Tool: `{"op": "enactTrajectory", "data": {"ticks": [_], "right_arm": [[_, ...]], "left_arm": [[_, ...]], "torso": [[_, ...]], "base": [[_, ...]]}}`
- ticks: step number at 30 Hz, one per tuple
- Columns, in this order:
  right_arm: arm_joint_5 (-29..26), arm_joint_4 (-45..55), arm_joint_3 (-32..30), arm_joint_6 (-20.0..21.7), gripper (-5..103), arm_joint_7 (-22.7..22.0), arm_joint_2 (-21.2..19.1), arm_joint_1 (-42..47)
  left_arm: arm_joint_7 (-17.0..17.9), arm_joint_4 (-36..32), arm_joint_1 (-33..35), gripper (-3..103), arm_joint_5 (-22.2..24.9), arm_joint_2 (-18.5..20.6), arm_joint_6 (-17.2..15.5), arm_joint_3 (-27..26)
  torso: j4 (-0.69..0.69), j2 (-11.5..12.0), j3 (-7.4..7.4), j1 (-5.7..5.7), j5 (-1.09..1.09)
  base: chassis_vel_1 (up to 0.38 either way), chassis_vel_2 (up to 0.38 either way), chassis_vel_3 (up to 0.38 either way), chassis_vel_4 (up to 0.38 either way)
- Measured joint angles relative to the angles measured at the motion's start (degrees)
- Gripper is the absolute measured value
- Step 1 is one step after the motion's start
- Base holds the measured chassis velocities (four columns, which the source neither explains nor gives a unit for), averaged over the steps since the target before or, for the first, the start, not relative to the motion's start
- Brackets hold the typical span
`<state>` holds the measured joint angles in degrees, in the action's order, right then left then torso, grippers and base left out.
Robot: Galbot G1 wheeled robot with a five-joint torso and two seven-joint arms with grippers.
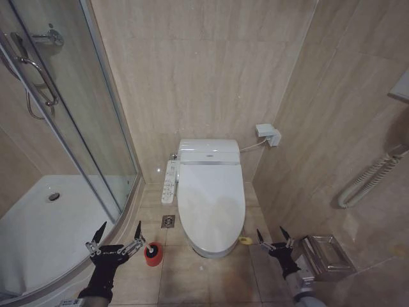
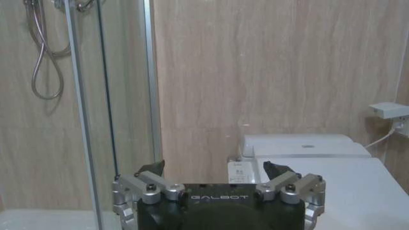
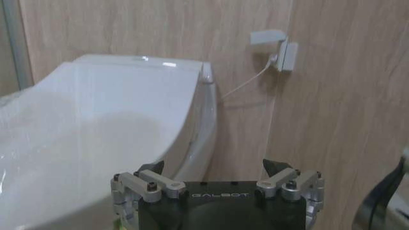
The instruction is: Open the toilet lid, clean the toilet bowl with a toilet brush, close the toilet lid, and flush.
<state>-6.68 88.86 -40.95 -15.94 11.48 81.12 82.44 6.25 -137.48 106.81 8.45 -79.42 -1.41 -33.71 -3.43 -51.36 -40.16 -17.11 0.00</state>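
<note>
Spreading wide with nothing between them, the fingers of the left gripper hang low beside the toilet's front end, on the shower side; the right gripper is splayed just as wide off the opposite front corner, also empty.

Inward from the left fingers, the head view has the toilet brush standing in its small red holder on the floor tiles, just beside that gripper and near the toilet's front. The left wrist view looks past its own open fingers to the button panel and the shower hose behind glass.

The toilet lid lies shut flat over the toilet bowl — a yellow-green strap pokes out at its front edge on the right gripper's side. From the right wrist the lid is a glossy slope, with a wall socket behind the toilet; the head view adds a metal tray just beyond the right gripper.
</note>
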Motion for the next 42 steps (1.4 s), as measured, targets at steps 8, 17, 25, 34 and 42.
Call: {"op": "enactTrajectory", "data": {"ticks": [8, 17, 25, 34, 42], "right_arm": [[2.14, -4.09, 0.91, -0.66, 100, 0.43, 0.05, -1.6], [4.04, -9.52, 2.04, -1.3, 100, 1.14, 0.42, -3.97], [5.8, -13.04, 2.12, -2.54, 100, 2.87, 0.49, -4.74], [7.92, -15.25, 2.12, -3.68, 100, 3.43, 1.51, -5.91], [9.39, -18.12, 2.28, -4.29, 100, 3.44, 2.57, -7.91]], "left_arm": [[0.0, 0.0, 0.0, 100, 0.0, 0.0, 0.0, 0.0], [0.0, 0.0, 0.0, 100, 0.0, 0.0, 0.0, 0.0], [0.0, 0.0, 0.0, 100, 0.0, 0.0, 0.0, 0.0], [0.0, 0.0, 0.0, 100, 0.0, 0.0, 0.0, 0.0], [0.0, 0.0, 0.0, 100, 0.0, 0.0, 0.0, 0.0]], "torso": [[0.0, 0.0, 0.0, 0.0, -0.01], [0.0, 0.0, 0.0, 0.0, -0.01], [0.0, 0.0, 0.0, 0.0, 0.0], [0.0, 0.0, 0.0, 0.0, 0.0], [0.0, 0.0, 0.0, 0.0, 0.0]], "base": [[0.0, 0.0, 0.0, 0.0], [0.0, 0.0, 0.0, 0.0], [0.0, 0.0, 0.0, 0.0], [0.0, 0.0, 0.0, 0.0], [0.0, 0.0, 0.0, 0.0]]}}
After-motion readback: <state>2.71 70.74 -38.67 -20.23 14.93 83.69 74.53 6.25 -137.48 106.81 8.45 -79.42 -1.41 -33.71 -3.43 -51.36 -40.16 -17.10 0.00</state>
